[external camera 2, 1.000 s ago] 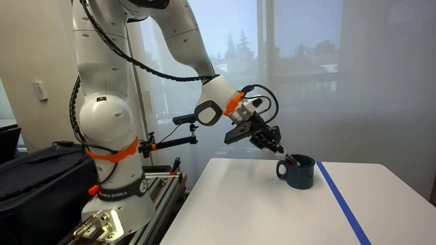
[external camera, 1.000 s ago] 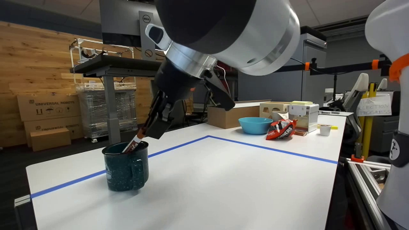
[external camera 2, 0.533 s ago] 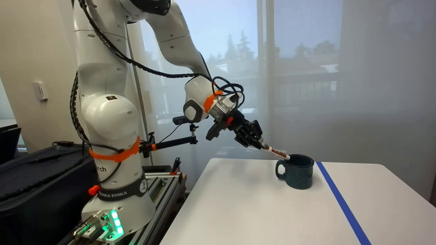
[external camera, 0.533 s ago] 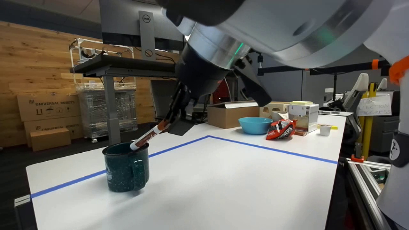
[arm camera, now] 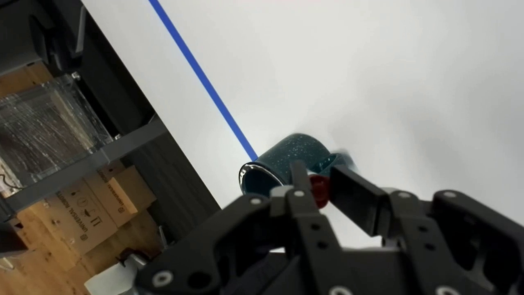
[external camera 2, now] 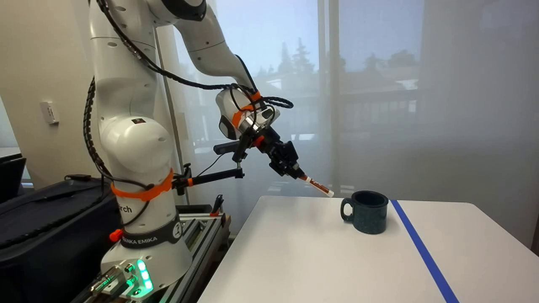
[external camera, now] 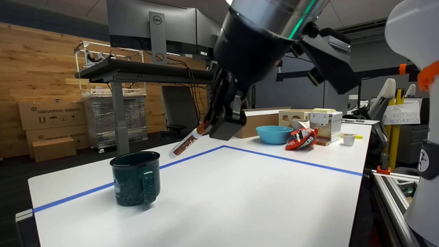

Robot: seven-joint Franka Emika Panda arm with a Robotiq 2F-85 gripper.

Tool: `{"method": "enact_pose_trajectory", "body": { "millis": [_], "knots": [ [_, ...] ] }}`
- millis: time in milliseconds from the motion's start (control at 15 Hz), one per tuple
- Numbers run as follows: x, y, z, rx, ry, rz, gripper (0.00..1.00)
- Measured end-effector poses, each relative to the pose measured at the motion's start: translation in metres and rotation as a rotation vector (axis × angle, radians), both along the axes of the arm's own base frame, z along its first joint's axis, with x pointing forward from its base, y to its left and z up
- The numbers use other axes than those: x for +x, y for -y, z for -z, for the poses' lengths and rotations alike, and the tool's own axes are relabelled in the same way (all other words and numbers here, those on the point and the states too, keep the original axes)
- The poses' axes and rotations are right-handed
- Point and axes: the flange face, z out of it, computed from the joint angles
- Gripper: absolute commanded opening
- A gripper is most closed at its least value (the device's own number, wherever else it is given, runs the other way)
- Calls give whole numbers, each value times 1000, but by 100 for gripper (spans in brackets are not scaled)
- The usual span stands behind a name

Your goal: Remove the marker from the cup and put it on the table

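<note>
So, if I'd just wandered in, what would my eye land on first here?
Probably the big white arm, its black fingers holding a slim marker in the air, slanting down toward a dark teal cup. The cup stands upright on the white table. In an exterior view, a light blue bowl and bright red bag also pop out beyond the blue tape line.

A red-brown-and-white marker hangs tilted in midair, gripped at its upper end by the end effector, white tip toward four o'clock in an exterior view. It is clear of the speckled dark teal cup, at its ten o'clock; the cup stands upright on the white, blue-taped table, handle at nine.
</note>
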Motion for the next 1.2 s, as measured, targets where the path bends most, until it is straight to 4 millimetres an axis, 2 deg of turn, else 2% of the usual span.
{"method": "enact_pose_trajectory", "body": {
  "millis": [200,667,1000,1067,1200],
  "knots": [
    [15,11,16,67,-71,23,5],
    [74,51,69,238,-257,6,5],
    [80,65,99,331,-367,22,5],
    [79,66,104,344,-387,22,47],
    [75,67,113,365,-422,28,54]
  ]
}}
